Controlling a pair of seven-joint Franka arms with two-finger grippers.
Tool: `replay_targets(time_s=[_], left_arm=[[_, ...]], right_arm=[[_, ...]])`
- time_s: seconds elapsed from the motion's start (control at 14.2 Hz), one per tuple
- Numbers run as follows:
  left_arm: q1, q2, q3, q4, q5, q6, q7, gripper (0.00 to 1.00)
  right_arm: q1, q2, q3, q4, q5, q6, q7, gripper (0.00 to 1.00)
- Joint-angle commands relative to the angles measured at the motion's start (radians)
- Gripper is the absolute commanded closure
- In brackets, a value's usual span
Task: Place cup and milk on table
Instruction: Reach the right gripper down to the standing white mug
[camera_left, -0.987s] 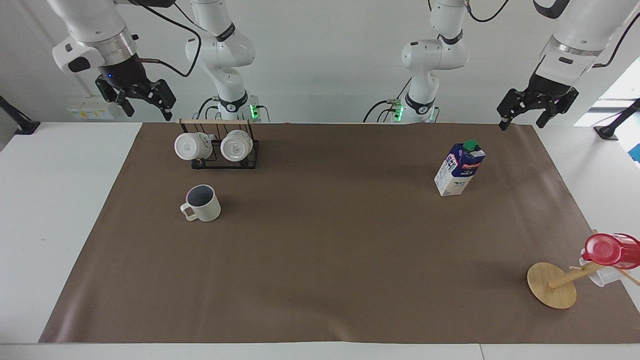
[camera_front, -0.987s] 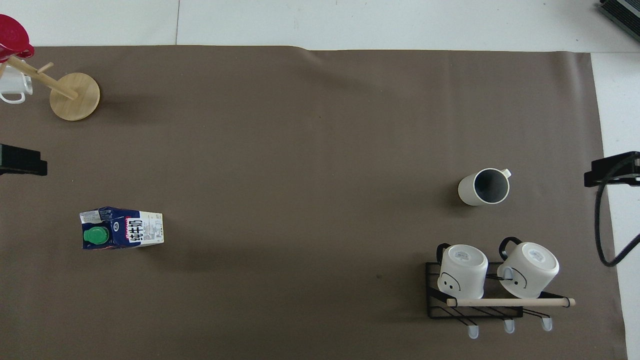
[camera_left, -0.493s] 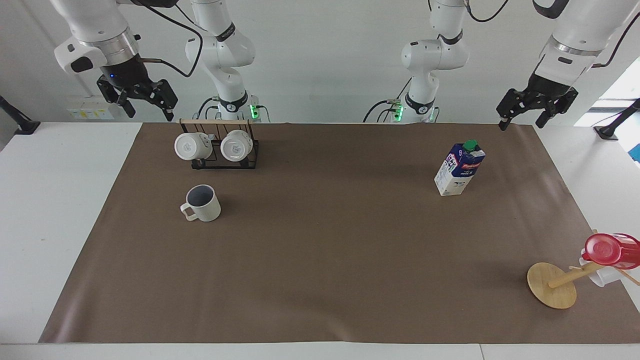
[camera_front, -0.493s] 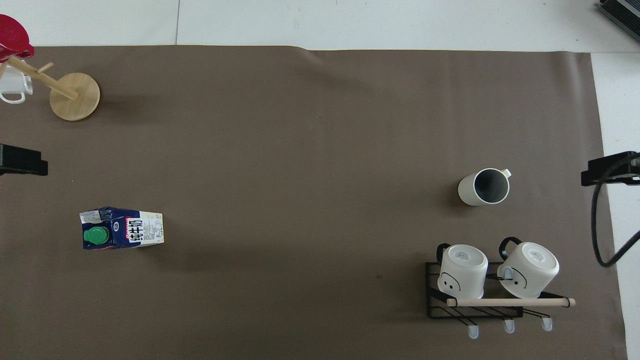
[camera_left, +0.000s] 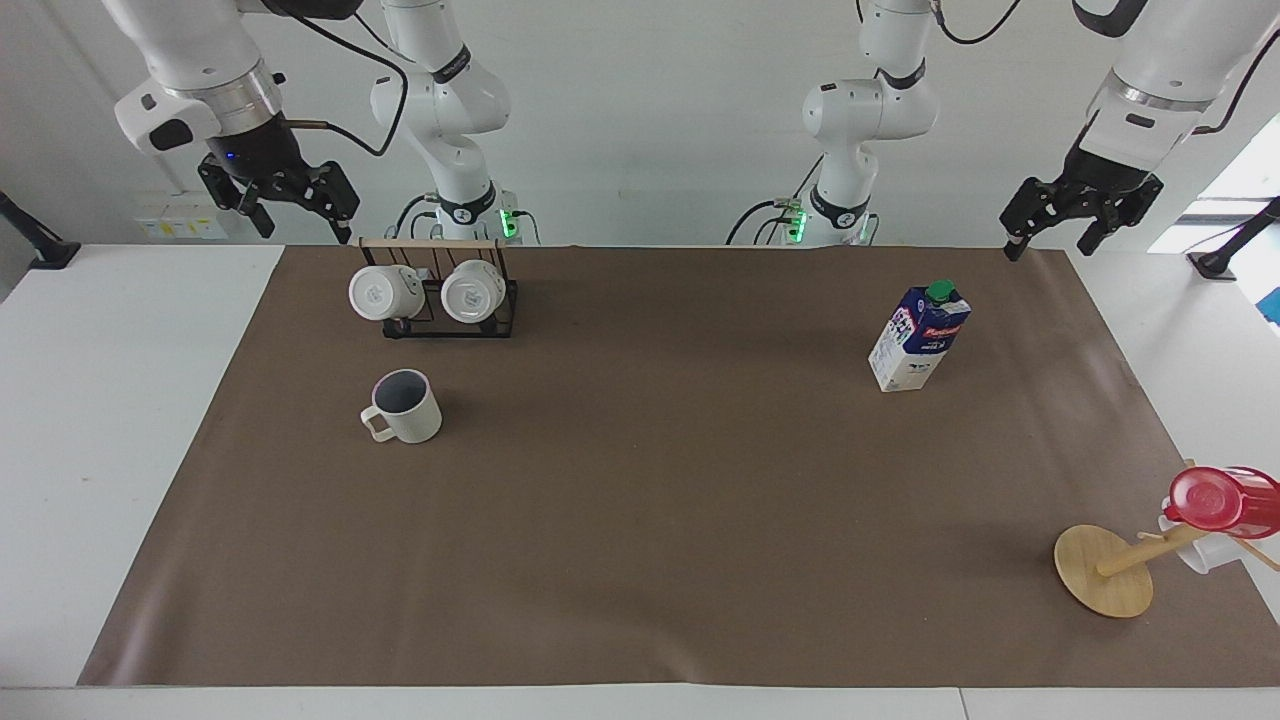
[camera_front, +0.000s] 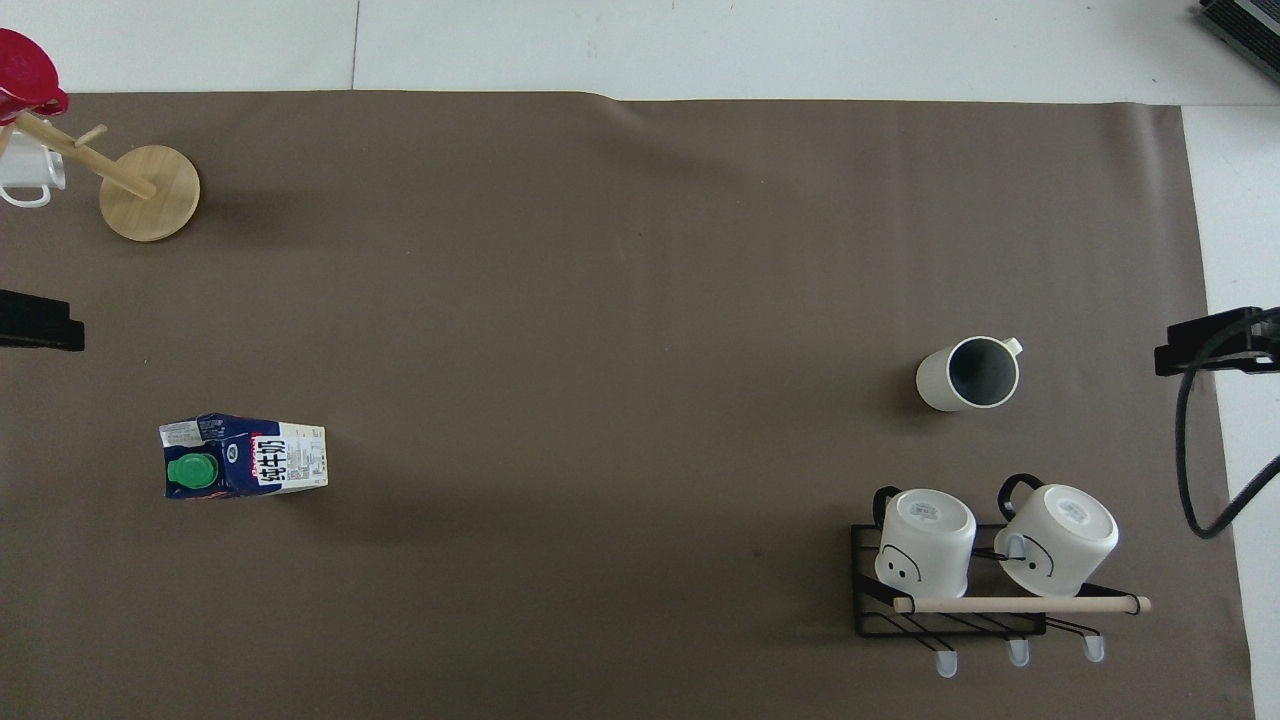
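The cream-white cup (camera_left: 405, 407) with a dark inside stands upright on the brown mat (camera_left: 650, 500) of the table, toward the right arm's end; it also shows in the overhead view (camera_front: 968, 373). The milk carton (camera_left: 920, 337) stands upright on the mat (camera_front: 600, 300) toward the left arm's end, its green cap showing in the overhead view (camera_front: 245, 456). My right gripper (camera_left: 290, 205) hangs open and empty in the air over the mat's corner beside the mug rack (camera_front: 1215, 342). My left gripper (camera_left: 1055, 218) hangs open and empty over the mat's corner at its own end (camera_front: 35, 320).
A black wire rack (camera_left: 435, 295) with two white mugs stands nearer to the robots than the cup (camera_front: 990, 560). An upright wooden mug tree (camera_left: 1105, 570) with a red cup (camera_left: 1220, 500) stands at the left arm's end, farther from the robots than the milk (camera_front: 150, 192).
Both grippers have kept their height, empty. The cup and the milk carton have not moved.
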Motion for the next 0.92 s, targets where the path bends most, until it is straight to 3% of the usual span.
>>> replay_targets(time_s=[0.0,0.35,0.85], left_arm=[[0.011,-0.008,-0.007,0.007,0.001,-0.018,0.001,0.0],[0.005,-0.006,-0.009,0.007,0.001,-0.003,-0.009,0.0],[-0.002,-0.008,-0.014,0.004,0.001,-0.01,0.01,0.0]], right_arm=[[0.002,-0.027,0.006,-0.037,-0.006,0.03,-0.017,0.0],[0.062,0.001,0.012,-0.159,-0.005,0.237,0.02,0.0],[0.08,0.129,0.012,-0.287,-0.003,0.461,0.038,0.0]])
